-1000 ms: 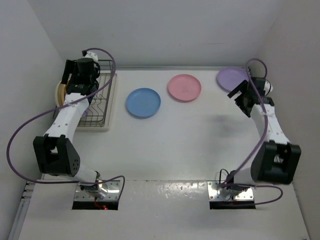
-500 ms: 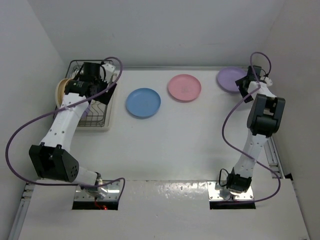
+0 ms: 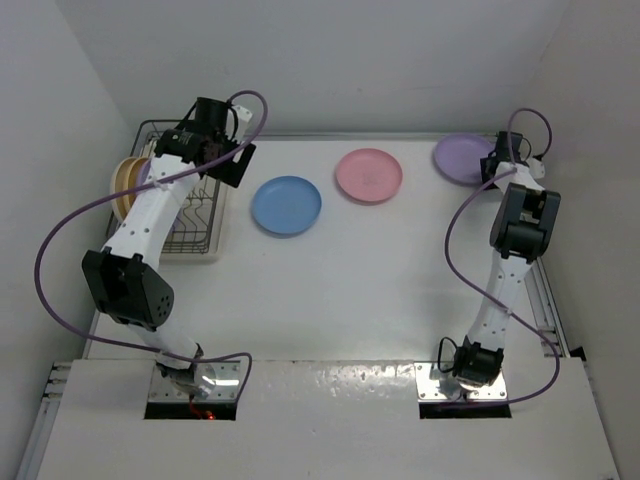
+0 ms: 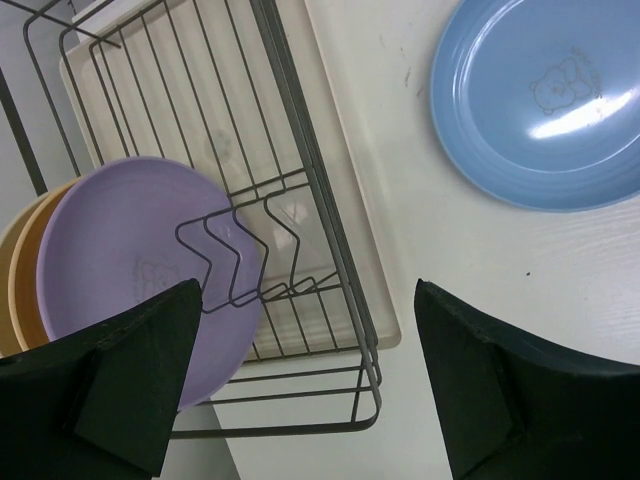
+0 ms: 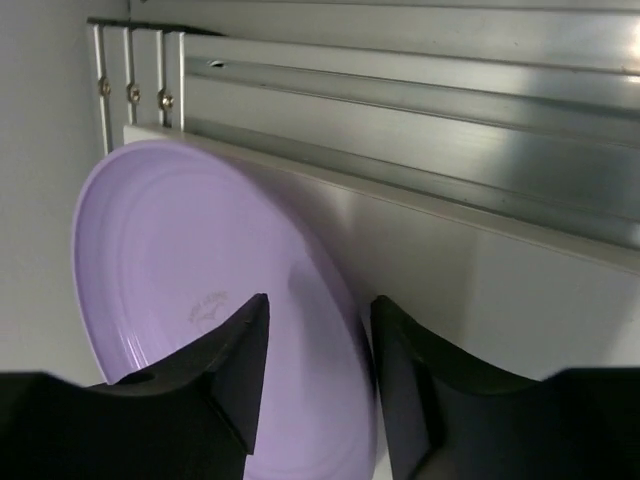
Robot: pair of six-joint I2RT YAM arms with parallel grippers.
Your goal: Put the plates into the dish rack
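The dish rack (image 3: 190,215) stands at the far left, and a purple plate (image 4: 140,260) and an orange-yellow plate (image 4: 22,270) stand on edge in it. My left gripper (image 3: 232,165) hovers open over the rack's right edge (image 4: 330,210), with nothing between its fingers. A blue plate (image 3: 286,205) and a pink plate (image 3: 369,175) lie flat on the table. A second purple plate (image 3: 462,158) lies at the far right corner. My right gripper (image 5: 320,300) is at its right rim (image 5: 345,300), one finger on each side, still with a gap.
The back wall and a metal rail (image 5: 420,120) run close behind the second purple plate. The left wall stands just beyond the rack. A cream-white tray (image 4: 345,180) lies under the rack wires. The left arm's purple cable (image 3: 60,250) loops over the left side.
My right arm swung down and reached the purple plate, and its fingers narrowed around the rim. My left gripper moved from above the rack's middle toward the back right, staying open.
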